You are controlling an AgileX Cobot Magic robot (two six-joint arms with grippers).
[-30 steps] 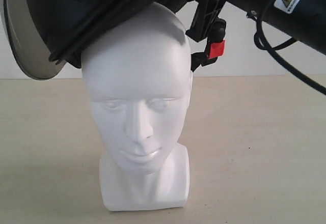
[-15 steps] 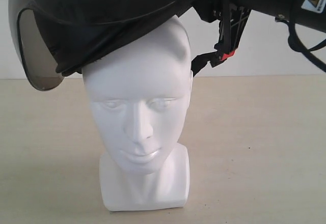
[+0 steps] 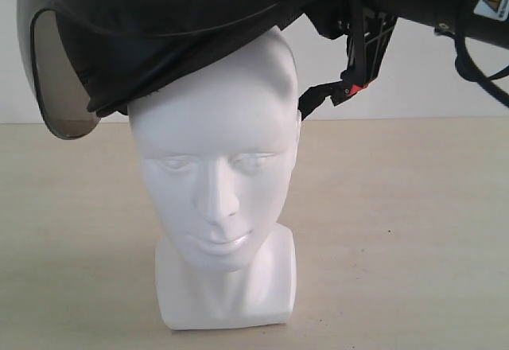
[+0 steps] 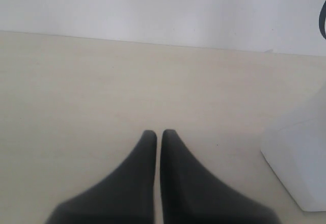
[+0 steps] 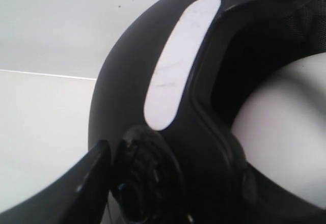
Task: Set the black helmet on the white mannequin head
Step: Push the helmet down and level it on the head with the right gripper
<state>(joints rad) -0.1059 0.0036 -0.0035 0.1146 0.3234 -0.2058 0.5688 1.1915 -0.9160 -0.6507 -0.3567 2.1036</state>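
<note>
Though the head [image 3: 215, 175] stands upright, the helmet [image 3: 159, 32] sits only cocked on its crown, visor [image 3: 60, 87] off to one side; released now, it could slide off. The right gripper [image 5: 104, 165] is gripping the rim. The left gripper [image 4: 158, 136] is closed and empty.

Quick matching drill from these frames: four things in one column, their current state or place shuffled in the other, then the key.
Things:
1. black helmet
2. white mannequin head
3. left gripper
4. visor

States:
A. shut, over the table
B. upright on its block base
C. sitting tilted on the crown of the head
D. off to the side of the face, not covering it

Pairs: 1-C, 2-B, 3-A, 4-D
</note>
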